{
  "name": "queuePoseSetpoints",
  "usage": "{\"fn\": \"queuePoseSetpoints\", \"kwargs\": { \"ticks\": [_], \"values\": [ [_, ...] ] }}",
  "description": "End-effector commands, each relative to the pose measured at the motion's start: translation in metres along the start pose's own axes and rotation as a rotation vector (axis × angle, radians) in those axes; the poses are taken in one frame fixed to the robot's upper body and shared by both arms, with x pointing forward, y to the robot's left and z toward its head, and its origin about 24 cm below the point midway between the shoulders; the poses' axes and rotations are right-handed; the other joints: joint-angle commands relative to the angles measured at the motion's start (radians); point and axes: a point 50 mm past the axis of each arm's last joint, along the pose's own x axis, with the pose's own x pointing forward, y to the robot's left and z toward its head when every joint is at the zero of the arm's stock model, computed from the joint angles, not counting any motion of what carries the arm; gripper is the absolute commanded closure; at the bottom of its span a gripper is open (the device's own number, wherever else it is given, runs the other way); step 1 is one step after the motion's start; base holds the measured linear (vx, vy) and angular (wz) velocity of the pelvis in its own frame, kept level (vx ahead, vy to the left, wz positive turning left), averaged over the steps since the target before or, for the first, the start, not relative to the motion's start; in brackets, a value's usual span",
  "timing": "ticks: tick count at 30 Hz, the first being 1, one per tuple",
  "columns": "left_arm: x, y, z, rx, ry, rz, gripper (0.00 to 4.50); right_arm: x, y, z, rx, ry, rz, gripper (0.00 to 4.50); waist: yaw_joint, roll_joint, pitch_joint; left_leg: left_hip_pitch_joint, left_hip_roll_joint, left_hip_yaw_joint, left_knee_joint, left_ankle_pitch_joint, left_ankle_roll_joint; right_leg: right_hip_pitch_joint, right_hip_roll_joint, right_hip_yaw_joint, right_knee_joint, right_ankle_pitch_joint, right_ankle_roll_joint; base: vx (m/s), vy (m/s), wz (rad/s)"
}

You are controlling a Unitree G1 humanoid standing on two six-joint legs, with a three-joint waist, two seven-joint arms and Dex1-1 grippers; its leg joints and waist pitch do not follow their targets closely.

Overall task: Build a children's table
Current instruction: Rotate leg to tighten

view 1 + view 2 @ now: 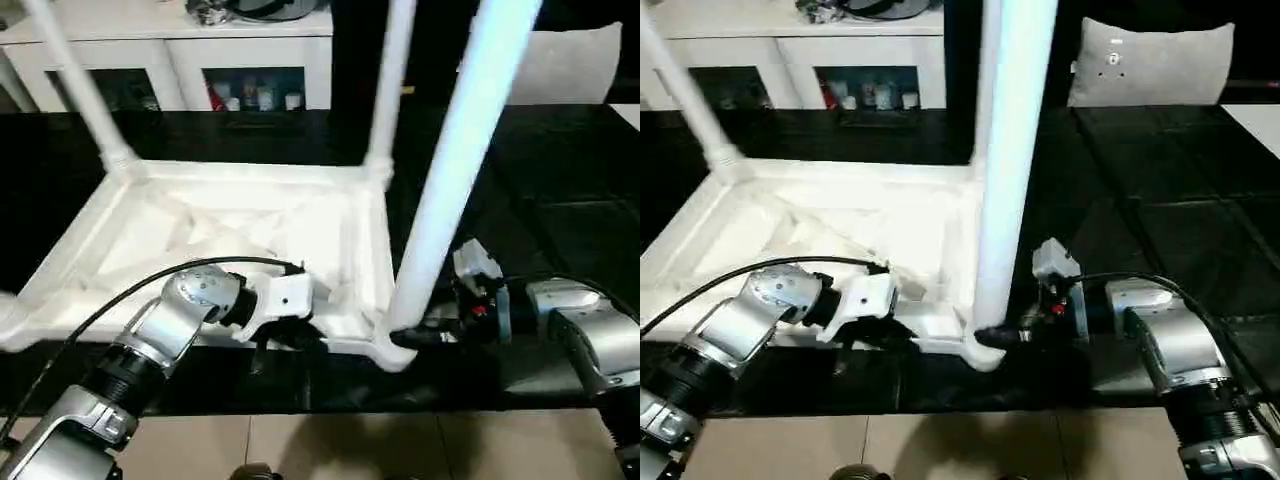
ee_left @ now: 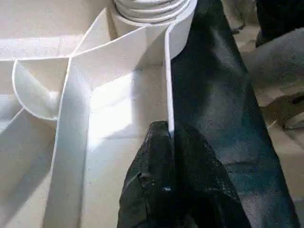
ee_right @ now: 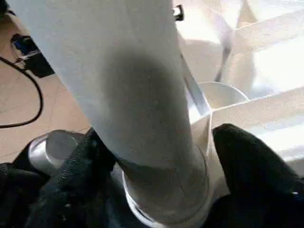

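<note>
The children's table lies upside down on a black surface, its ribbed white top (image 1: 250, 175) facing up. Three white legs stand in corner sockets: far left (image 1: 80, 90), far right (image 1: 390, 90) and near right (image 1: 460, 160). My left gripper (image 1: 300, 340) is shut on the top's thin near rim wall (image 2: 168, 95), close to the near right corner. My right gripper (image 1: 990, 337) comes in from the right at the foot of the near right leg (image 3: 137, 95). One black finger (image 3: 85, 166) lies on each side of the leg's base, closed against it.
A long white cabinet (image 1: 170, 40) with glass-fronted openings stands at the back. A white cushion (image 1: 1150, 65) rests at the back right. The black surface ends just before my arms, where beige floor tiles (image 1: 320, 445) begin. A black cable (image 3: 28, 114) lies on the floor.
</note>
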Motion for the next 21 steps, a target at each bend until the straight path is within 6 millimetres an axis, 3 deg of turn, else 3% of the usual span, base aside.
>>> {"fn": "queuePoseSetpoints", "kwargs": {
  "ticks": [1,2,7,14,16,18,19,21],
  "values": [
    [-0.001,0.002,0.007,0.052,0.012,-0.034,4.50,-0.001,0.001,0.005,-0.020,-0.005,0.016,1.34,-0.003,-0.014,-0.073,-0.001,0.038,-0.003,-0.062,-0.103,0.079,0.064,-0.059,0.051,-0.063,-0.257,-0.182,0.000,0.000,0.00],
    [0.000,0.001,0.006,0.052,0.013,-0.036,4.50,-0.001,0.002,0.005,-0.016,-0.009,0.021,1.58,-0.003,-0.015,-0.074,-0.003,0.037,-0.003,-0.062,-0.099,0.077,0.065,-0.058,0.050,-0.061,-0.244,-0.183,0.000,0.000,0.00],
    [0.002,-0.001,0.006,0.052,0.008,-0.047,4.50,0.001,0.003,0.004,-0.014,-0.020,0.034,1.99,-0.003,-0.015,-0.074,-0.004,0.036,-0.003,-0.061,-0.099,0.078,0.066,-0.057,0.050,-0.062,-0.249,-0.182,0.000,0.000,0.00],
    [0.008,0.002,0.009,-0.056,-0.046,0.029,4.50,0.014,0.009,0.008,0.060,-0.130,0.012,2.36,-0.003,-0.012,-0.074,-0.007,0.036,-0.003,-0.060,-0.084,0.077,0.066,-0.057,0.050,-0.060,-0.240,-0.180,0.000,0.000,0.00],
    [0.012,0.010,0.012,-0.139,-0.073,0.140,4.50,0.025,0.003,0.008,0.063,-0.136,-0.133,2.38,-0.009,-0.013,-0.068,-0.004,0.032,-0.002,-0.064,-0.108,0.060,0.064,-0.056,0.048,-0.069,-0.295,-0.165,0.000,0.000,0.00],
    [0.015,0.014,0.015,-0.181,-0.093,0.192,4.50,0.031,-0.002,0.008,0.076,-0.142,-0.219,2.41,-0.017,-0.015,-0.063,-0.002,0.024,-0.005,-0.069,-0.146,0.031,0.066,-0.057,0.043,-0.087,-0.425,-0.114,0.000,0.000,0.00],
    [0.016,0.014,0.015,-0.185,-0.095,0.196,4.50,0.031,-0.003,0.008,0.077,-0.143,-0.226,2.42,-0.017,-0.015,-0.063,-0.002,0.024,-0.005,-0.069,-0.146,0.031,0.066,-0.057,0.043,-0.087,-0.425,-0.114,0.000,0.000,0.00],
    [0.023,0.022,0.020,-0.251,-0.113,0.290,4.50,0.040,-0.013,0.007,0.125,-0.147,-0.393,2.44,-0.040,-0.016,-0.058,-0.003,0.020,-0.006,-0.071,-0.162,0.026,0.064,-0.054,0.040,-0.097,-0.479,-0.077,0.000,0.000,0.00]
  ]
}}
